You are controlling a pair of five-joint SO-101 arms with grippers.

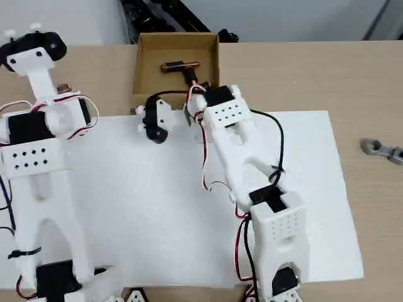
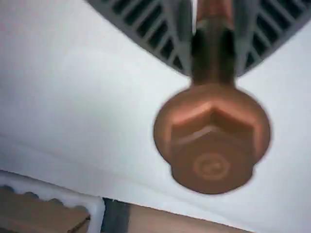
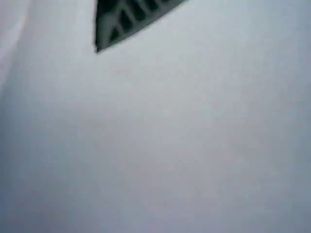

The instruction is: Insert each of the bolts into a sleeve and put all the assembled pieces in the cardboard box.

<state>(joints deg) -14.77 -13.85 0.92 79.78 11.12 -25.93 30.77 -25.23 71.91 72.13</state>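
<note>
Well left of the box point(image 1: 154, 82), the left tool point(image 2: 214, 34) is clamped on a copper bolt point(image 2: 212, 141), whose hex head hangs above the white sheet point(image 1: 145, 207). Inside the box lies one assembled piece point(image 1: 180, 65). Just at the box's near edge, the right tool point(image 1: 189, 116) sits low over the sheet; whether it is apart or together I cannot tell. Far right of the box, a grey metal part point(image 1: 381, 149) lies on the bare tabletop point(image 1: 365, 82)

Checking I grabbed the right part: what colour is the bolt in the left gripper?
The bolt is coppery brown, clearest in the left wrist view.
</note>
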